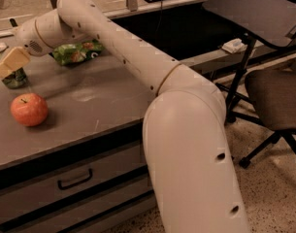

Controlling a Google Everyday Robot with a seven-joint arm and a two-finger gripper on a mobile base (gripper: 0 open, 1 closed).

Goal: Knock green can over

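Observation:
The green can (14,78) stands at the far left of the grey tabletop (104,106). Its silver top and dark lower part show; its middle is hidden behind my gripper. My gripper (7,64), with cream fingers spread wide apart, is at the can's upper part, in front of it and touching or nearly touching it. It holds nothing. The long white arm (123,52) reaches to it across the table from the lower right.
A red apple (29,109) lies on the table just in front of the can. A bright green snack bag (75,52) lies behind the arm. A drawer front with a handle (74,179) is below. A chair (278,96) and a stand are on the right.

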